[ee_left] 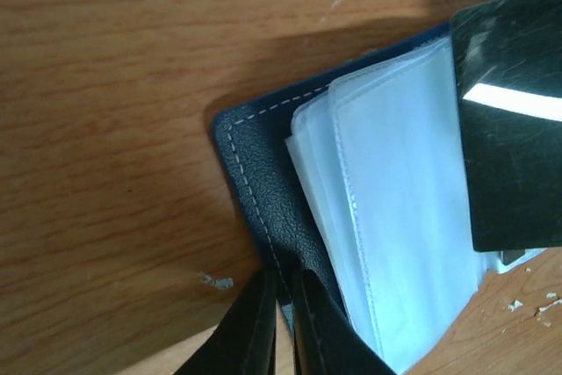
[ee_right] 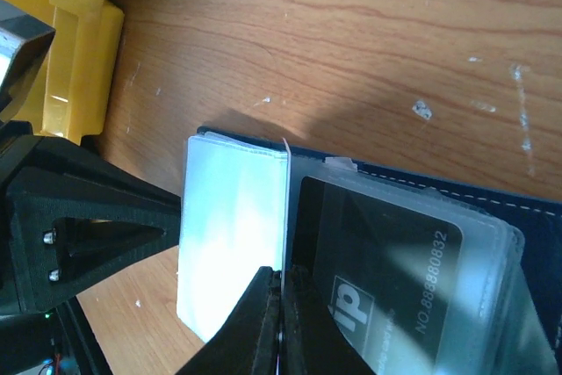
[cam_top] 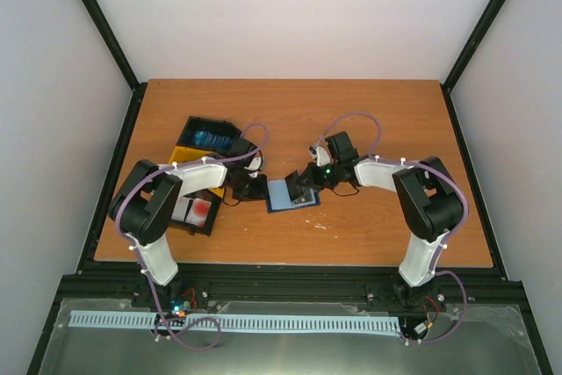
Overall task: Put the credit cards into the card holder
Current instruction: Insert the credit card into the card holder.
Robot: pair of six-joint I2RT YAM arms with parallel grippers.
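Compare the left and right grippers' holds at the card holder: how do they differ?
The left gripper pinches the card holder's navy cover at its edge; the right gripper pinches a dark card over it. The cover by the left gripper lies flat, while the right gripper's card stands lifted, edge-on. Shared: both grippers are closed on thin things.

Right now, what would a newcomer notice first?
Mid-table, both claws meet on the open navy-blue card holder. The left claw pinches its stitched cover edge, and the right claw pinches a dark plastic card. Another dark grey plastic card sits in a sleeve beside it; the black-and-yellow plastic tray lies at the table's left.
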